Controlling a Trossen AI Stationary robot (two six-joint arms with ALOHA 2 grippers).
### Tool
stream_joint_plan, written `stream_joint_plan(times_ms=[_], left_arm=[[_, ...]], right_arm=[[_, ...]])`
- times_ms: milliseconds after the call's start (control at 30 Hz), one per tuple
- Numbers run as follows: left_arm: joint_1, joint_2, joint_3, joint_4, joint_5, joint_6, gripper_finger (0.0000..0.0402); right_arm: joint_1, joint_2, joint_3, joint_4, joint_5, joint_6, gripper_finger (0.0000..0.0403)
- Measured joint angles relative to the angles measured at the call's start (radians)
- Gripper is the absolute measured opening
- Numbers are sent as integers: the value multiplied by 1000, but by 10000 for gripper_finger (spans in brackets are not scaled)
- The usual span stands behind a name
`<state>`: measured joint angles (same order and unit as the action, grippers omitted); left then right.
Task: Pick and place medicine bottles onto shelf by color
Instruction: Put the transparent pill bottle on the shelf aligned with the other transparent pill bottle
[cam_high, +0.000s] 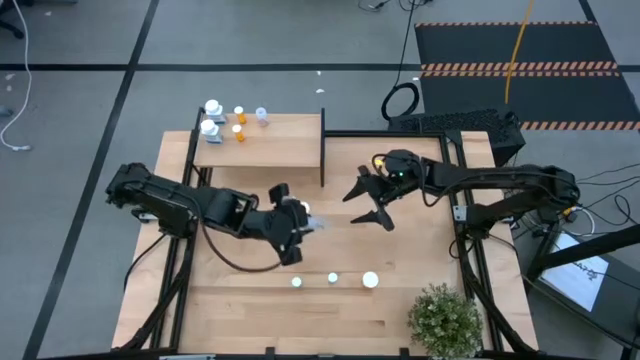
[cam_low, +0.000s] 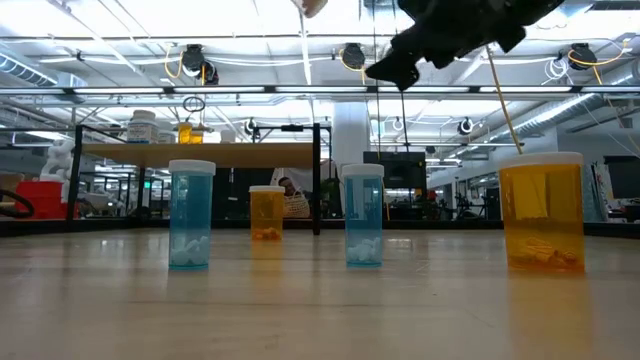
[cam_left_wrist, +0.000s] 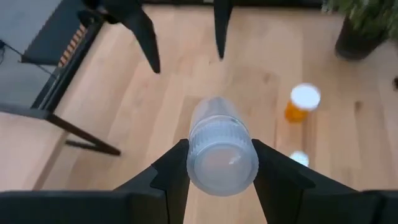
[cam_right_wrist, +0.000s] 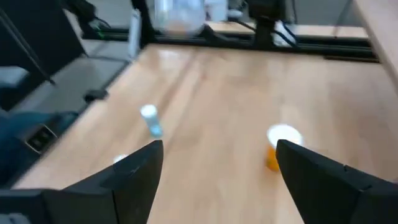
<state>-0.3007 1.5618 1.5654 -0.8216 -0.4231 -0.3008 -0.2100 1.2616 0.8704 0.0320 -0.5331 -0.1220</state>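
Note:
My left gripper (cam_high: 303, 222) is over the middle of the table, shut on a pale bluish-clear medicine bottle (cam_left_wrist: 221, 149). My right gripper (cam_high: 368, 203) hangs open just to its right with nothing between its fingers (cam_right_wrist: 140, 168). Three bottles with white caps stand in a row near the front edge (cam_high: 297, 282), (cam_high: 333, 279), (cam_high: 370, 280). The low view shows blue ones (cam_low: 191, 215), (cam_low: 363, 215) and orange ones (cam_low: 541, 212). The shelf (cam_high: 280, 150) stands at the far left, with several white and orange bottles (cam_high: 212, 128) on its left end. My left gripper pinches the bottle between its two fingers (cam_left_wrist: 173, 171), one on each side of its wide ribbed end (cam_left_wrist: 205, 177). The bottle lies along the fingers, its other end (cam_left_wrist: 214, 109) pointing out ahead and slanting down. It is lifted clear of the table.
A green potted plant (cam_high: 445, 320) stands at the front right corner. The shelf's black upright panel (cam_high: 322, 150) rises just beyond the two grippers. Bare wood lies between the grippers and the front row of bottles.

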Motion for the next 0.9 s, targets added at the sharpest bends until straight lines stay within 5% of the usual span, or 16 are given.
stream_joint_plan(times_ms=[200, 567, 900], left_arm=[[49, -84, 1, -43, 0, -30, 157], [275, -150, 46, -222, 28, -7, 158], [532, -147, 114, -424, 113, 8, 159]], right_arm=[[0, -44, -17, -96, 93, -78, 300], [0, -55, -155, 132, 93, -165, 297], [-4, -56, -157, 149, 299, -338, 297]])
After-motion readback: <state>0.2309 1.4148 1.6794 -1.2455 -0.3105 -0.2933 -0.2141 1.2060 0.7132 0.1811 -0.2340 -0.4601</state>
